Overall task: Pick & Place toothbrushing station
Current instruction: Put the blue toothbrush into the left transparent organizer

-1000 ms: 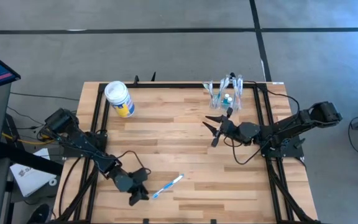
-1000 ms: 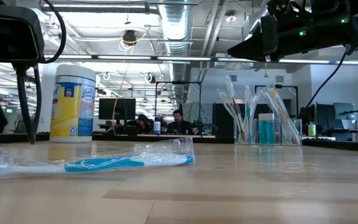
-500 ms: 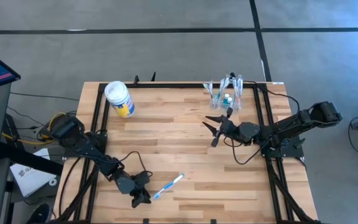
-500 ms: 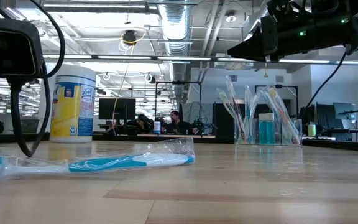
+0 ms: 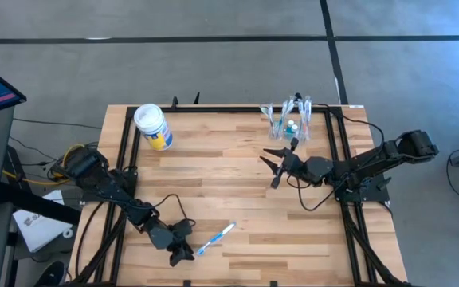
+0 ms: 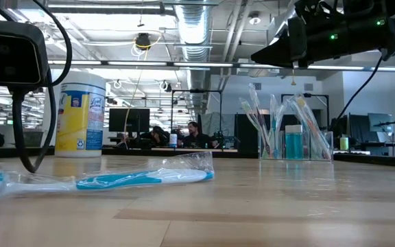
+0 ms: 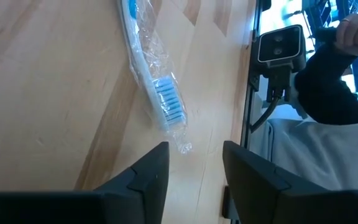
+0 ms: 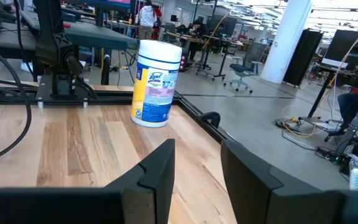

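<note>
- Just ahead of your left gripper (image 5: 183, 252), the wrapped toothbrush (image 5: 215, 237) lies flat on the table (image 5: 229, 171), its bristle end toward the fingers, touching nothing of them that you can see.
- Its long axis runs slantwise away from that gripper, so the handle end is the far end; your left fingers (image 7: 146, 177) stand apart with the bare wood showing between them, gripping nothing.
- Your left arm is clearly the nearer one to the brush; the right gripper (image 5: 277, 163) hangs well apart from it, close to the toothbrushing station (image 5: 290, 123) instead.
- The station sits just beyond your right gripper at the table's far edge: clear, colourless plastic, upright, with several brushes standing in it.
- Your right fingers (image 8: 157, 171) are apart and hold nothing.
- The brush is slim blue-and-white plastic in a crinkly see-through sleeve, which I judge slippery and loose under the pads.
- The wood is smooth planking; the wipes canister (image 5: 152, 126) is a rigid cylinder, well off to the side and out of your way.
- You'd likely want the jaws set across the handle, not along it.
</note>
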`<state>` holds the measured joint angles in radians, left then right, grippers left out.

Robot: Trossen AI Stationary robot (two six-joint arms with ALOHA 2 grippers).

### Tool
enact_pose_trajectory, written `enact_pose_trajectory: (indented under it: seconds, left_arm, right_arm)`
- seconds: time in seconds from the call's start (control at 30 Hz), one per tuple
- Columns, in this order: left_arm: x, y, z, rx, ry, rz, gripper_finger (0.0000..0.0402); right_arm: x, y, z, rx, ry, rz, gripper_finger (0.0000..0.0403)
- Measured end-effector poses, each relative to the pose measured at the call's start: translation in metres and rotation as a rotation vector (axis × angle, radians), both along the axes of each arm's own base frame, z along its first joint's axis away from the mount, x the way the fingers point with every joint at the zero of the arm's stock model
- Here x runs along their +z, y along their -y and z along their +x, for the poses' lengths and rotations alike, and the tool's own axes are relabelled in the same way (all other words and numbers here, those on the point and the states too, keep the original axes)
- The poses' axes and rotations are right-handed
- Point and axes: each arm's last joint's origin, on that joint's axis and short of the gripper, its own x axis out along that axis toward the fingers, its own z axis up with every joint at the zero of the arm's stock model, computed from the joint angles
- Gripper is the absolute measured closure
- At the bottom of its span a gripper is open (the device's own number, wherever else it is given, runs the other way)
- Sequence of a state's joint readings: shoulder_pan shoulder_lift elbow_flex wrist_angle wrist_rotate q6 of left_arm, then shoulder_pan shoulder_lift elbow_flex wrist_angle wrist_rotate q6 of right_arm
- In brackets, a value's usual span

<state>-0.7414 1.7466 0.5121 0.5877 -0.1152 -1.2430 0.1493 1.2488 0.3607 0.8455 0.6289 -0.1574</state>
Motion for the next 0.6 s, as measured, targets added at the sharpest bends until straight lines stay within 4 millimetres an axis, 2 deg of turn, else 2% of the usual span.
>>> enact_pose_trajectory:
  seconds: [0.6]
  left_arm:
    - [-0.002, -0.0012, -0.0005, 0.0, -0.02, 0.01, 0.0268]
  right_arm:
    - [0.0, 0.0, 0.0, 0.0, 0.0, 0.0, 0.0282]
